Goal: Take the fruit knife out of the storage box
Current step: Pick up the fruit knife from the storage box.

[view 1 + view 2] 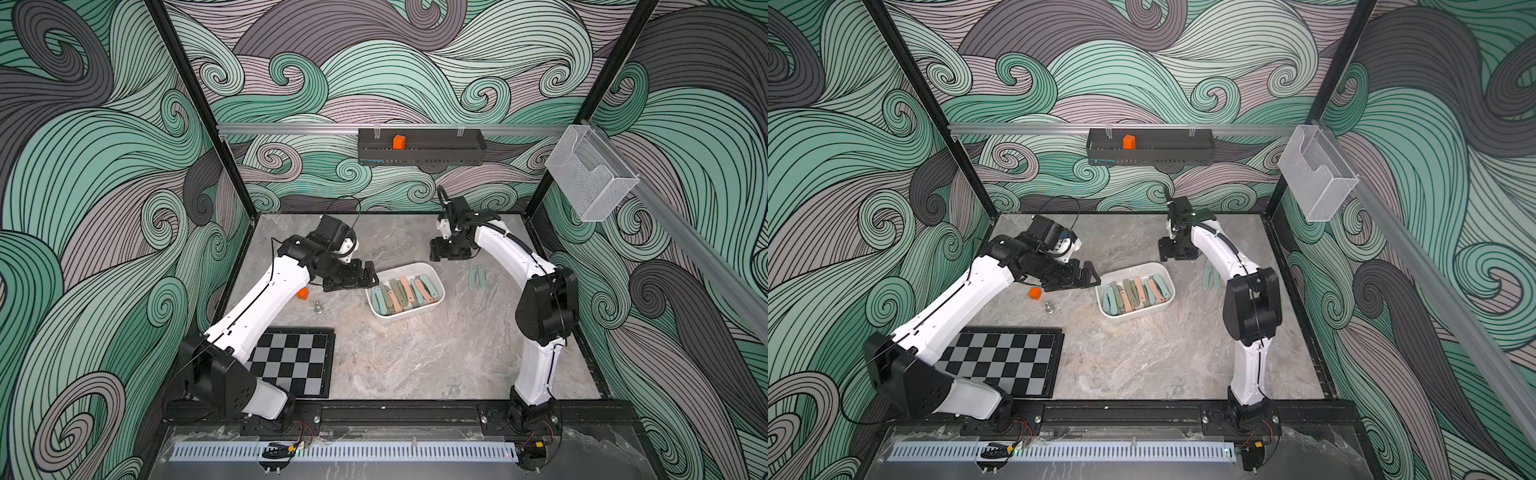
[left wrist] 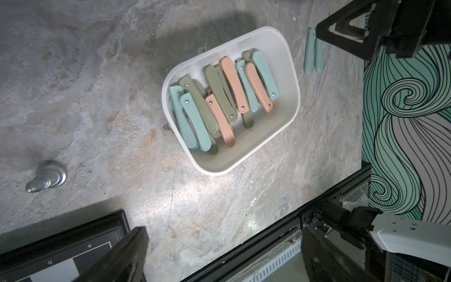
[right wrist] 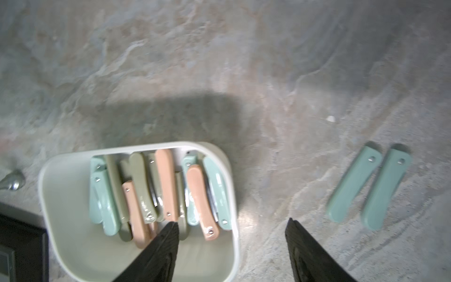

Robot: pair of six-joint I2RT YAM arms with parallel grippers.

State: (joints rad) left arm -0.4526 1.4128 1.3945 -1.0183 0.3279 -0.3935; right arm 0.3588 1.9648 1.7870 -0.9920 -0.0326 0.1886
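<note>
Right wrist view showed the right tool [image 3: 232, 221] with its two black fingers [image 3: 161, 254] spread well apart and nothing between them. Under one fingertip sat the white storage box [image 3: 63, 207]. Inside it, folded fruit knives [image 3: 166, 185] with teal, olive and salmon handles lay packed side by side, some overlapping. The other fingertip hung over bare bench [image 3: 268, 73] just outside the box's rim. Past that fingertip, clear of the box, two teal fruit knives [image 3: 353, 183] lay side by side on the bench, nearly touching each other. Off the box's opposite side stood a silver chess pawn [image 3: 12, 182].

In both top views the left tool [image 1: 371, 276] hung by one end of the box, across it from the two loose knives, its jaws also wide apart and empty. Behind that tool an orange block [image 1: 302, 294] rested near the pawn, and a chessboard [image 1: 291, 361] lay farther back toward the arm's base. Farthest from both tools, a long black tray [image 1: 422, 156] on the back wall carried a second orange block [image 1: 399, 142]. A clear mesh basket [image 1: 590, 183] hung on the side rail.
</note>
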